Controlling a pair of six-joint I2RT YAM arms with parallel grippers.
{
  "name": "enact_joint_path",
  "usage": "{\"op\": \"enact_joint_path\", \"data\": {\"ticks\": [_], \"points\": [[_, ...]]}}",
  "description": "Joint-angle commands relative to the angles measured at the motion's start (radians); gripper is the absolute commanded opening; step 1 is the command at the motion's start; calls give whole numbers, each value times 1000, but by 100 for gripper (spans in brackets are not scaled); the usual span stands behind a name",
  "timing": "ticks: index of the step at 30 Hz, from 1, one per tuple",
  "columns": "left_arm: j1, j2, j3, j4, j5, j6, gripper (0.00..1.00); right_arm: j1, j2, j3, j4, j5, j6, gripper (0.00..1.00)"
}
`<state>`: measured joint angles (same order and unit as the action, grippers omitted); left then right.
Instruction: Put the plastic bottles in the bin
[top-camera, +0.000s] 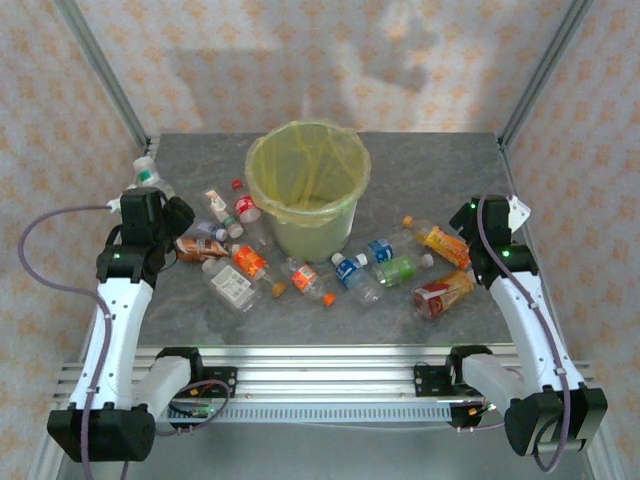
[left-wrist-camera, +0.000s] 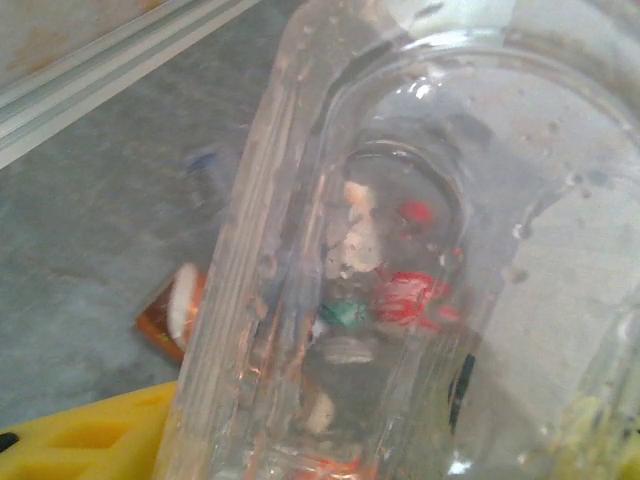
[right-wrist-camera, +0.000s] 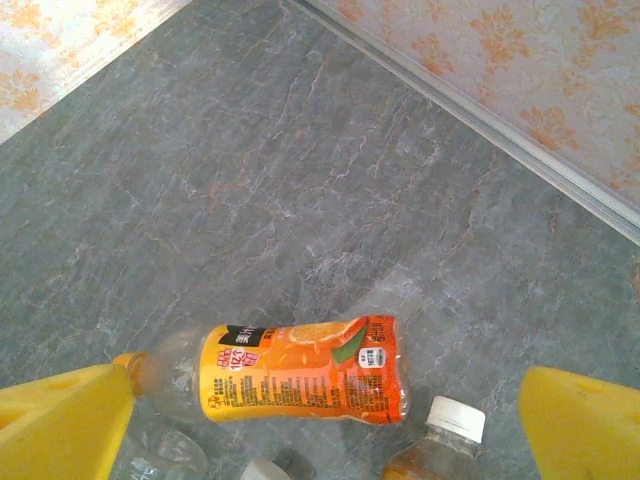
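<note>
Jaws of left gripper (top-camera: 152, 192) clamp clear bottle (left-wrist-camera: 400, 250), arm lifted.

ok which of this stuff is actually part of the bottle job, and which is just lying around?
Job:
- bin
- clear bottle held at the left
- orange-label bottle
- green-label bottle
- the other crushed bottles round the bin

Not the job:
- aluminium rails at the near edge
- frame posts
</note>
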<state>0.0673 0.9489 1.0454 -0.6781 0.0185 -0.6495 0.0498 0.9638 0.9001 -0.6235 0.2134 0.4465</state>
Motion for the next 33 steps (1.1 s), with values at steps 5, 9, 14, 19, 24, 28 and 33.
{"op": "enact_joint_path", "data": {"ticks": [5,9,14,19,24,28,33], "points": [[-177,87,192,44,-28,69,31,5,-4,40,-43,24,34,99],[-291,178,304,49,-18,138,29,5,2,55,-61,25,40,99],[-439,309,466,5,13,258,29,5,5,74,-93,42,48,99],[-559,462,650,-125,33,391,29,5,11,85,-107,42,52,99],[-610,570,755,-216,45,461,29,5,12,89,-117,38,54,99],[-616,619,791,-250,54,492,29,5,8,91,-124,37,58,99],[-617,678,835,-296,29,510,30,5,8,79,-115,37,57,99]]}}
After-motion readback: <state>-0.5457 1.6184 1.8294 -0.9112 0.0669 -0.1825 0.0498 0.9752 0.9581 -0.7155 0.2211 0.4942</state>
